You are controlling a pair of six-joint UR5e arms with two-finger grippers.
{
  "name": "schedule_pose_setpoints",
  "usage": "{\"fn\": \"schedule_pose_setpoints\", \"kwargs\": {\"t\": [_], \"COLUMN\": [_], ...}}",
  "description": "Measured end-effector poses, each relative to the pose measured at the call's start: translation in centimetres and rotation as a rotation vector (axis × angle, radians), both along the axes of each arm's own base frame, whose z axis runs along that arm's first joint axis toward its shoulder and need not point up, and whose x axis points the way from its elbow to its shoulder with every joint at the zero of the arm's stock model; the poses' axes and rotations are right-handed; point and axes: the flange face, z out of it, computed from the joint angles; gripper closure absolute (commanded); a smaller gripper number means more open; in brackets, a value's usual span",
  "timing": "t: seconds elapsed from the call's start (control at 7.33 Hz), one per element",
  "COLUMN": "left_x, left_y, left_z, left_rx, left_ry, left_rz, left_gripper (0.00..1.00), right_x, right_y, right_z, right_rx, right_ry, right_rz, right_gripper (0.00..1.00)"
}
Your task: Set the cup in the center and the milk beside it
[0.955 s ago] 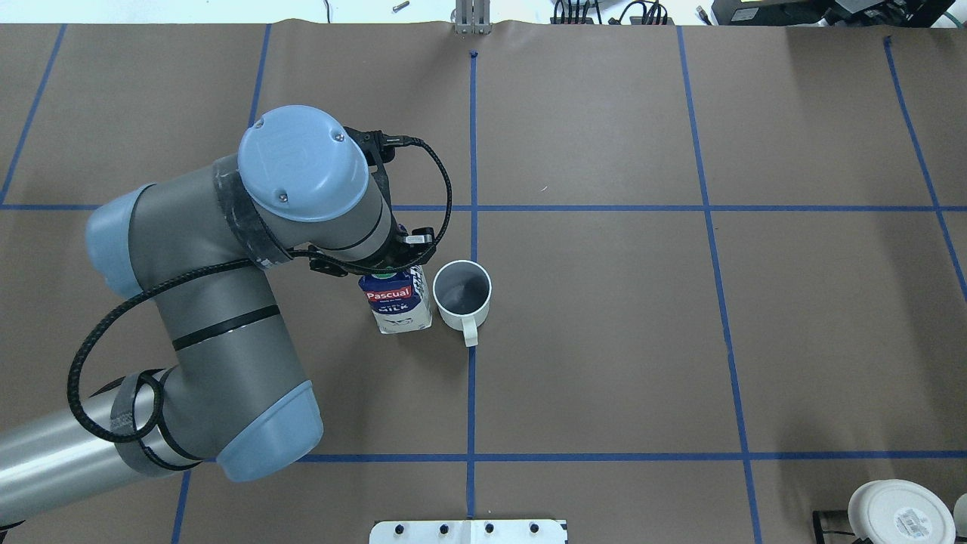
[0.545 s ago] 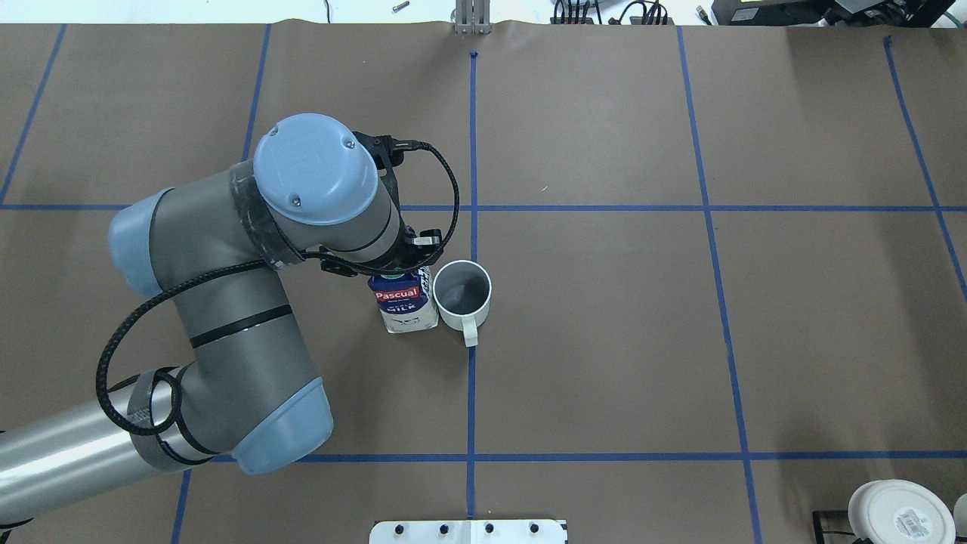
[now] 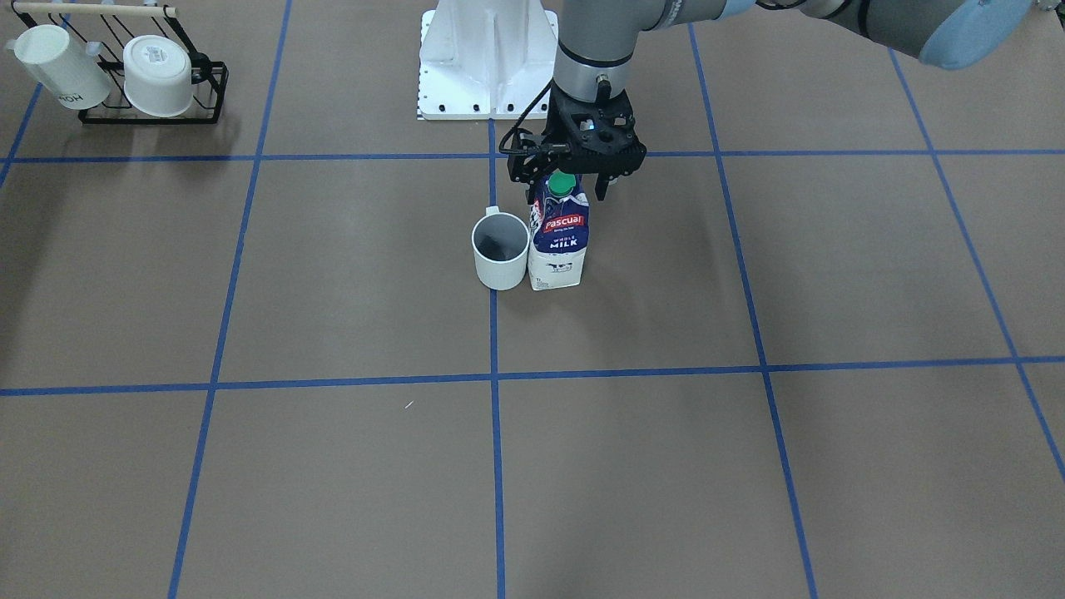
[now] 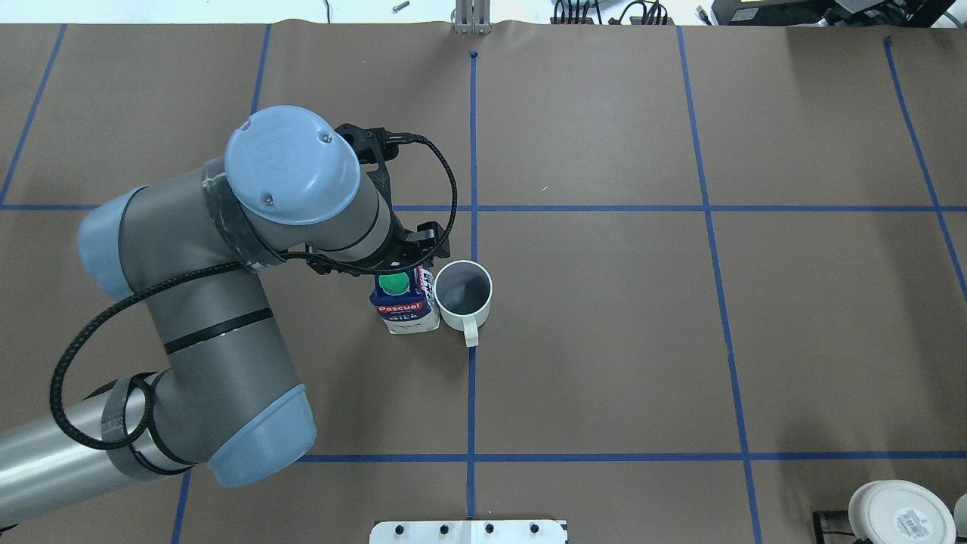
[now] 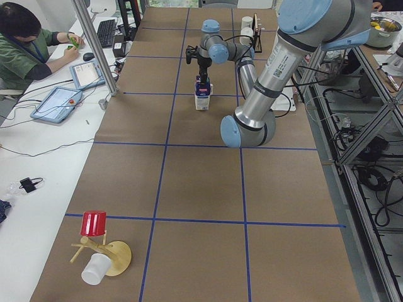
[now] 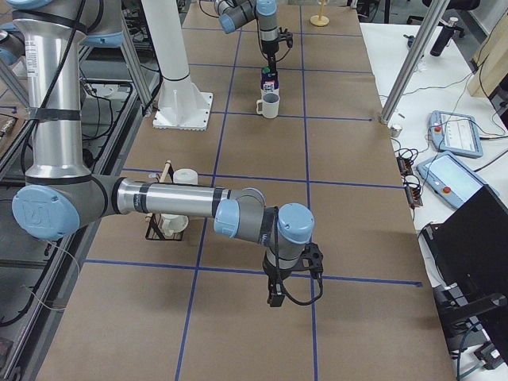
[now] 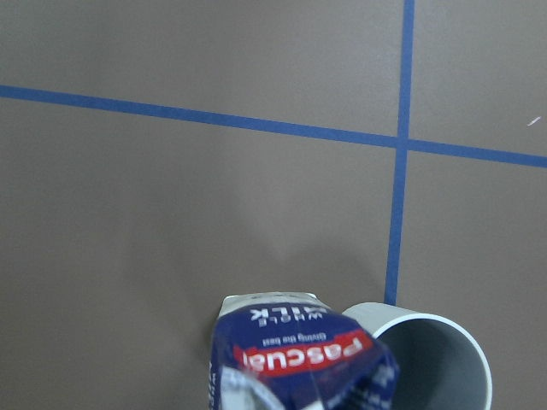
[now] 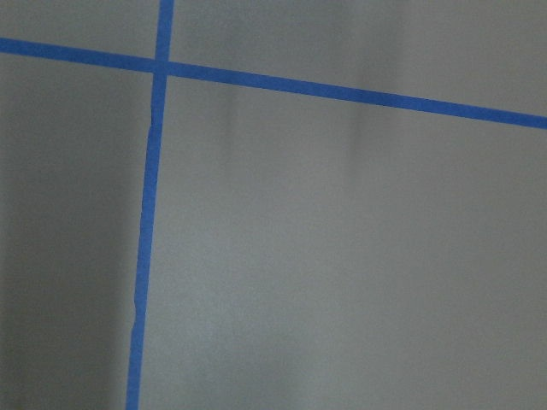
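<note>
Hovering left gripper (image 3: pixel 567 190): I read it directly over the milk (image 3: pixel 559 241), pointing straight down. Jaws are spread wider than the carton top, 1 finger on each side of the green cap (image 3: pixel 563 183), gripping nothing.
milk: upright on the counter (image 3: pixel 666 466), red "Pascual" label facing the operators' side. Overhead view shows the cap uncovered, just clear of the wrist.
cup (image 3: pixel 500 254): upright, mouth up, dark grey inside. It sits across the blue tape line (image 3: pixel 493 333), handle pointing toward the robot base.
milk vs cup: carton is just beside the cup, on the robot's left of it. I can't tell whether the walls touch. My left wrist view shows the same pair close together, carton top in the foreground and cup rim next to it.
center (image 4: pixel 529 332): cup is on the dividing line between the 2 middle squares; milk is in the square on the robot's left of that line.
right gripper (image 6: pixel 274 300): low over the counter, pointing down, well apart from both items. Only the side view shows it, so I can't tell how the jaws stand. Its wrist view gives me only counter and tape.
rack (image 3: pixel 150 121): black wire, 2 white cups on it, at the counter corner on the robot's right.
</note>
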Motion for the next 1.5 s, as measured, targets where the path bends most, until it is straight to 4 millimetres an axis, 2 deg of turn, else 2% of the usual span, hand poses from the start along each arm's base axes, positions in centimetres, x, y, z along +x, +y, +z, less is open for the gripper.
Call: {"fn": "schedule_pose_setpoints", "kwargs": {"t": [0.14,0.27,0.41,0.55,0.82,1.09,1.23,1.36,1.5], "left_x": [-1.8,-4.5,-7.7,-11.4,-21.6,-31.8,-35.7,-38.6,-40.6], "left_y": [0.2,-0.3,-1.5,-3.5,-8.8,-13.0,-13.7,-13.1,-11.2], "left_z": [-0.6,-0.7,0.5,3.0,11.0,23.2,28.4,32.5,36.7], "left_rx": [0.015,0.05,0.1,0.143,0.148,0.084,0.048,0.035,0.041], "left_ry": [-0.011,-0.04,-0.088,-0.141,-0.206,-0.252,-0.263,-0.268,-0.269], "left_rz": [0.004,0.015,0.036,0.071,0.18,0.293,0.317,0.332,0.343], "left_gripper": [0.01,0.01,0.01,0.01,0.01,0.01,0.01,0.01,0.01], "right_x": [0.0,0.0,0.0,0.0,0.1,0.1,0.0,0.0,0.0], "right_y": [0.0,0.0,0.1,0.1,0.2,0.3,0.1,-0.1,-0.2], "right_z": [0.0,0.1,0.1,0.2,0.4,0.4,0.2,0.0,-0.1], "right_rx": [0.0,-0.002,-0.003,-0.004,-0.005,-0.006,0.0,0.007,0.01], "right_ry": [0.0,0.0,0.0,0.0,0.001,0.0,-0.001,-0.001,-0.001], "right_rz": [0.0,0.0,0.0,0.001,0.002,0.002,0.002,0.003,0.003], "right_gripper": [0.0,0.0,0.0,0.0,0.0,0.0,0.0,0.0,0.0]}}
